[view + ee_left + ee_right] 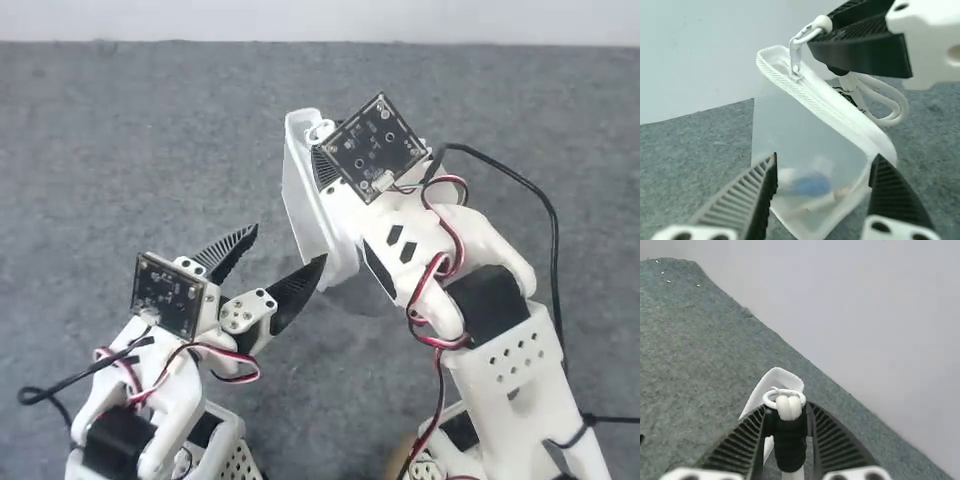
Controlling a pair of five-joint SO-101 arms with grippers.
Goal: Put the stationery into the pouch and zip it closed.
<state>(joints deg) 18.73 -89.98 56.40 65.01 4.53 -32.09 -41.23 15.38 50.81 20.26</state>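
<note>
A translucent white pouch (pixel 305 200) stands upright over the grey mat, hanging from its zipper pull. My right gripper (pixel 325 160) is shut on that pull, a white ring and bead (pixel 782 399) between its black fingers (pixel 752 432). In the left wrist view the metal slider (pixel 796 50) sits at one end of the white zip band, beside the right gripper (pixel 825 35). Inside the pouch (pixel 810 150) lie a blue item (pixel 810 184) and a pale stick (pixel 815 205). My left gripper (pixel 825 159) is open, its fingers either side of the pouch's lower part, also the left gripper (pixel 290 243) seen from above.
Grey felt mat (pixel 120 150) covers the table, with a pale wall behind. Red and black cables (pixel 440 300) run along the right arm, and a black cable (pixel 545 220) loops off to its right. Both arm bases stand at the near edge.
</note>
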